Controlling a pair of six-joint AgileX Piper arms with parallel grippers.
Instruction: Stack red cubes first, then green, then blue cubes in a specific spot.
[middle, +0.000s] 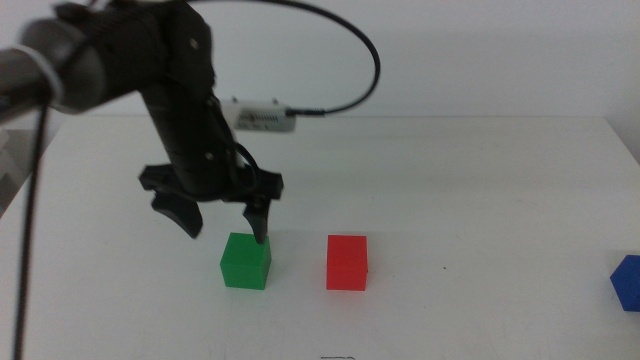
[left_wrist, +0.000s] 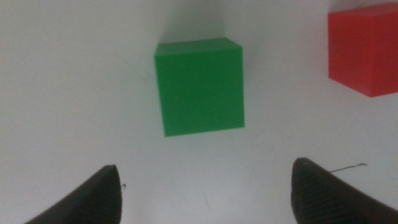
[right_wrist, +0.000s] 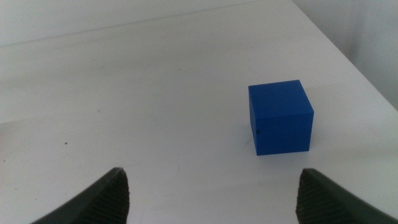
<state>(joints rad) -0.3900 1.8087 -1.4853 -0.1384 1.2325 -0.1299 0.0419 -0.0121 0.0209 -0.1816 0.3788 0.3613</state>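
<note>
Green cube (middle: 245, 261) sat low centre-left on the white tabletop (middle: 450, 170), red cube (middle: 347, 262) just beside, blue cube (middle: 627, 282) far right. Left pincer (middle: 222, 221) hovered above it, spread wide; right pincer (right_wrist: 211, 193) likewise open. Likely light, rigid; grip opposite flat faces.

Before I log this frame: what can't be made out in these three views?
- Blue cube: cut off by the middle view's right edge.
- Right gripper: its arm is outside the middle view.
- Red cube: clipped by the left wrist view's top and right edges.
</note>
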